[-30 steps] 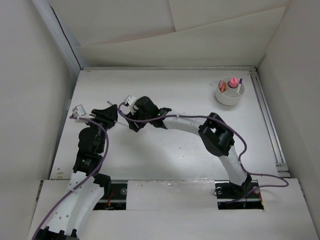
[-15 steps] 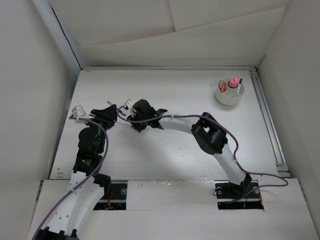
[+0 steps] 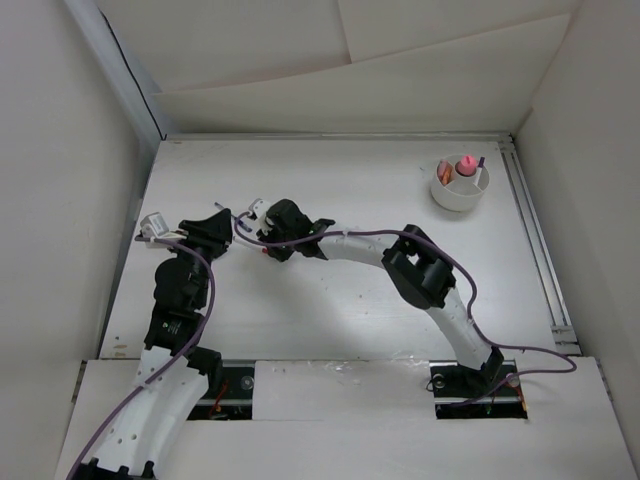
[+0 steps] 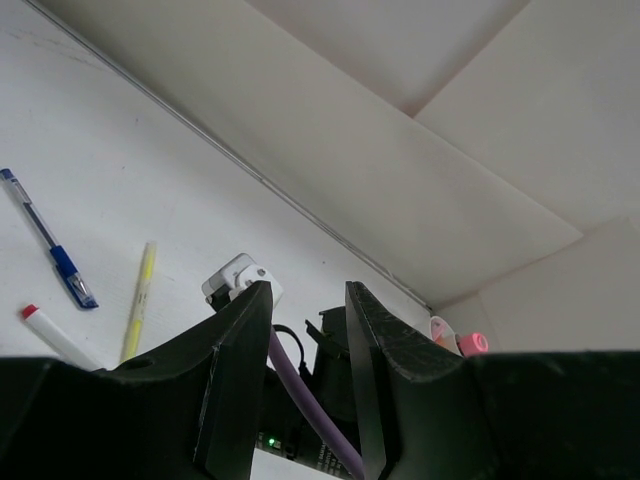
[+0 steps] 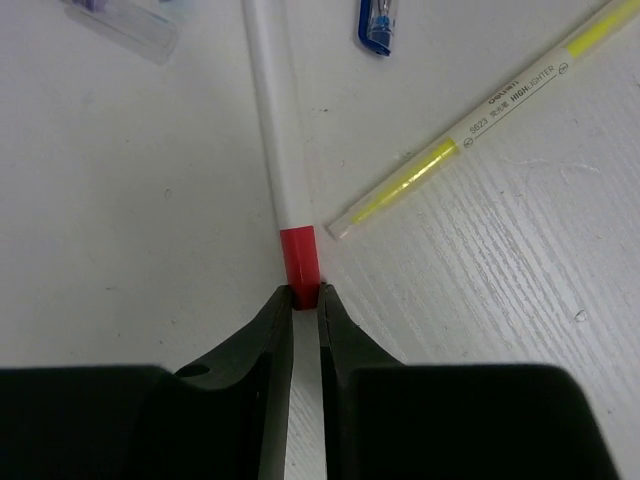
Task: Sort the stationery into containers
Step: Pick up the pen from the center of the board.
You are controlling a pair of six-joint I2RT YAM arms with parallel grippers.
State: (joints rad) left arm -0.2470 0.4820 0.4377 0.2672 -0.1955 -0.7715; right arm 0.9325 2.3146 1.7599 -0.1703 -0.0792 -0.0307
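Right pincer point(image 5: 303, 298) clamped on the red tip of the white pen point(image 5: 272, 120), lower centre of its wrist view. Pen's long axis runs straight up-frame, flat on the counter point(image 5: 120, 250). Yellow highlighter point(image 5: 470, 130) slants off just beside it. Left pincer point(image 4: 307, 300) apart, empty. Cup point(image 3: 458, 202) far upper right overhead, right arm's side.

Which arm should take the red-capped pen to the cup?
Right: the right gripper pinches the red-capped pen at its cap, and the cup stands on that arm's side. The left gripper is empty.

Right end effector point(image 5: 305, 300) (narrower) on pen point(image 5: 271, 105)
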